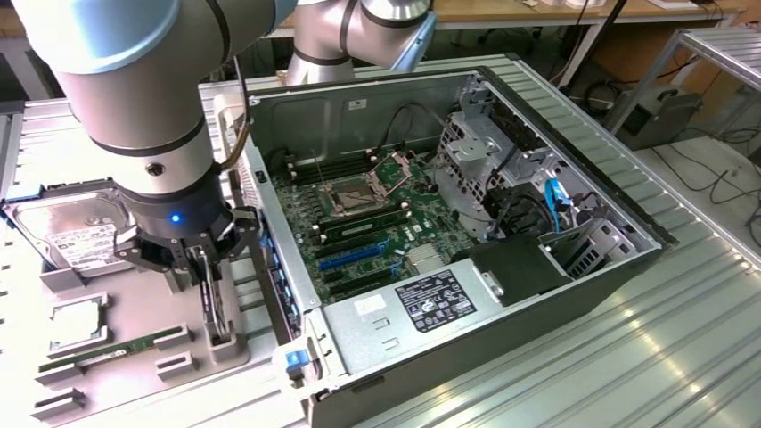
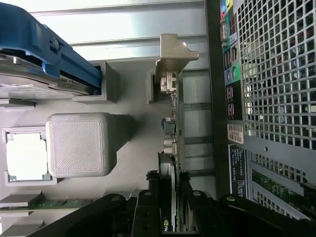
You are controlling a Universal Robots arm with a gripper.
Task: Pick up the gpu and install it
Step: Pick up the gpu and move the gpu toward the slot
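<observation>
The gpu (image 1: 216,301) is a thin dark card standing on edge in a slot of the grey parts tray (image 1: 143,392), just to the exterior view's left of the open computer case (image 1: 523,294). My gripper (image 1: 202,266) reaches straight down over it. In the wrist view the gpu (image 2: 171,131) shows edge-on, with its silver end bracket (image 2: 174,54) at the far end. The gripper (image 2: 169,181) straddles the card, and its black fingers (image 2: 152,190) press against both faces. The card still rests in its holder.
On the tray lie a silver hard drive (image 1: 77,234), a square processor (image 1: 74,325) and a green memory stick (image 1: 113,351). Inside the case the motherboard (image 1: 369,223) has a blue expansion slot (image 1: 345,253) near the rear wall. A grey block (image 2: 76,144) stands beside the card.
</observation>
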